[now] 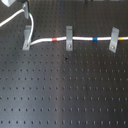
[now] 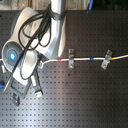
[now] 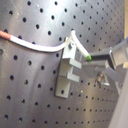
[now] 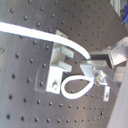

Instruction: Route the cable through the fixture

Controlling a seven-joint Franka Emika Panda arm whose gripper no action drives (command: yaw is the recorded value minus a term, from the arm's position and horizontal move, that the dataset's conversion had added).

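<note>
The perforated table (image 1: 65,95) looks like dark matt metal with a dull sheen in both exterior views. Each fixture (image 3: 69,70) is pale grey brushed-looking metal, while the cable (image 4: 75,46) has a smooth, slightly glossy white plastic skin. The arm (image 2: 30,35) wears shiny pale plastic shells.

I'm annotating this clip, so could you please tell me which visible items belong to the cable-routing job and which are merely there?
Job:
cable
fixture nearest the gripper
gripper

Merely there:
middle clip
far clip
perforated board
</note>
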